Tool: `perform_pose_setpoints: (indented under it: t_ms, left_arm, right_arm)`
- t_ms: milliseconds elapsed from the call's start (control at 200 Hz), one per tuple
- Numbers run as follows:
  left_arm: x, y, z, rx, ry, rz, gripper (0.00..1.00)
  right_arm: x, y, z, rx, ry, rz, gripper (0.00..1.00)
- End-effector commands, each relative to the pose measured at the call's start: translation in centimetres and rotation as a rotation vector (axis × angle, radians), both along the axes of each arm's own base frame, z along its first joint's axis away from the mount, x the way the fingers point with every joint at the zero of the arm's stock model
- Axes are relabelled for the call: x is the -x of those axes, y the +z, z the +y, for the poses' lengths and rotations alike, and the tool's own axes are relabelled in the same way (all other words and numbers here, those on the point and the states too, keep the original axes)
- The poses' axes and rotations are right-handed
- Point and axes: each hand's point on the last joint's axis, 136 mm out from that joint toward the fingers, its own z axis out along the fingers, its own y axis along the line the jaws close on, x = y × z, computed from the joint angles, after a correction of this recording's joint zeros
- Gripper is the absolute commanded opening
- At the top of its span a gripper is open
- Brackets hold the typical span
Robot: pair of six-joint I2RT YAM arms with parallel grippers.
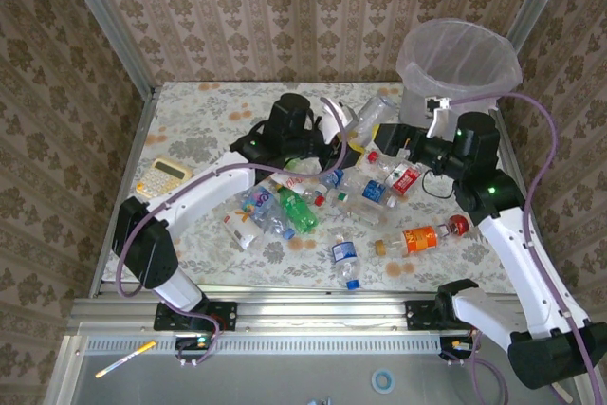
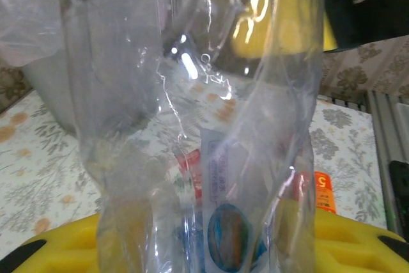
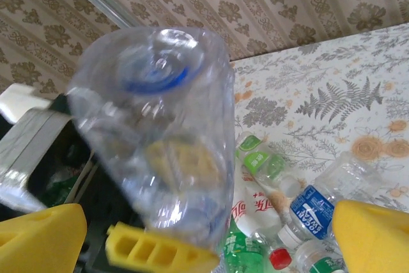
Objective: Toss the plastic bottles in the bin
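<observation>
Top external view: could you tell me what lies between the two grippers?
A clear bottle, held by the left gripper, fills that gap, just ahead of the open right gripper; the right wrist view shows it too.

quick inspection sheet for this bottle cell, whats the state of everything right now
surface: floral-patterned table, nothing spilled that shows
job's things: plastic bottles scattered mid-table; one clear bottle held off the table; bin at the far right, bag-lined
clutter: yellow calculator near the left edge
tools: left tool shut on the clear bottle; right tool open, facing that bottle
cables: purple cables loop along both arms
surroundings: patterned walls; pen and tape roll on the near ledge
</observation>
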Motion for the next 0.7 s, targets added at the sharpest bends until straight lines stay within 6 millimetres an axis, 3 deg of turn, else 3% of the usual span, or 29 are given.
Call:
perform_pose_setpoints:
  t_ms: [0, 280, 695]
  left_arm:
    - [1.9, 0.5, -1.0, 0.029, -0.067, 0.008, 0.48]
    - [3.5, 0.4, -1.9, 0.033, -0.115, 0.016, 0.47]
    - [4.5, 0.2, -2.9, 0.039, -0.161, 0.012, 0.51]
  right_arm:
    - [-0.5, 1.3, 0.3, -0.040, 0.015, -0.048, 1.00]
    - [-1.9, 0.5, 0.1, -0.029, -0.010, -0.029, 0.89]
    - [-1.9, 0.6, 0.0, -0.046, -0.018, -0.019, 0.49]
